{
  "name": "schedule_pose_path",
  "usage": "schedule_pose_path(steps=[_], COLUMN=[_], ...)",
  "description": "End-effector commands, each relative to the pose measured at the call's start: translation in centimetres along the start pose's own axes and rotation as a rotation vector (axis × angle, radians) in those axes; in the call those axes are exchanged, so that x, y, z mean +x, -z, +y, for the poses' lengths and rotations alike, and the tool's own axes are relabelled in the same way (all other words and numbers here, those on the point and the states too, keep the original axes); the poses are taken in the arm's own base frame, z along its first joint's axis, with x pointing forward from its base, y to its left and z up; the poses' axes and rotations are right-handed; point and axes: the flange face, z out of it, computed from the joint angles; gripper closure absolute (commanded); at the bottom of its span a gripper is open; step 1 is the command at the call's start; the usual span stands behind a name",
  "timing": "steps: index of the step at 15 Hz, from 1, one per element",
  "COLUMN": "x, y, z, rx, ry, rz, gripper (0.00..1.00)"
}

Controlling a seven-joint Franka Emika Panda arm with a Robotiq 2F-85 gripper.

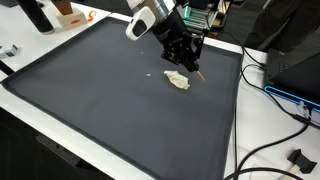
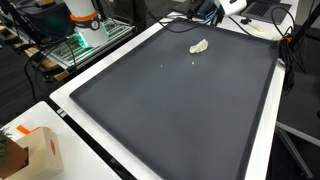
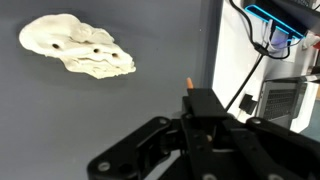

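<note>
Across nearly the whole top of the white desk [image 2: 100, 140] lies a dark grey rubbery mat [image 1: 110, 90], with only a pale rim showing along the edges. Over the desk's edge where its base stands, the white-and-black robot arm [image 1: 142, 22] leans in and points downward. Its black jaws appear drawn together in the wrist view. A small orange tip [image 3: 188, 83] pokes out at their front, and it belongs to a thin stick held between the jaws. Just beside them, apart from them and flat on the mat near that same edge, rests a cream-coloured crumpled lump [image 1: 177, 80]. A tiny white speck [image 1: 148, 72] lies near it, toward the desk's middle. Judging from this, the work is under way: the jaws are close to the lump, which already has holes poked in it but is not lifted.
</note>
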Motion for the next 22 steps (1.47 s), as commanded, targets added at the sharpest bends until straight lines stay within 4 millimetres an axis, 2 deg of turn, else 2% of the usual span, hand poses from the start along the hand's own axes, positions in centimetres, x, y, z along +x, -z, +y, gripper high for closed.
schedule_pose_path(steps=[1,12,18,22], x=[0.5,1.3,1.1,0.9], y=[-0.5,-0.9,0.3,1.5], z=[0.8,2.4,2.9,2.3], rx=[0.020,0.023,-0.010,-0.044], ry=[-0.066,-0.248,-0.350,-0.375], rz=[0.022,0.055,0.101,0.147], gripper=[0.97,0.97,0.97,0.97])
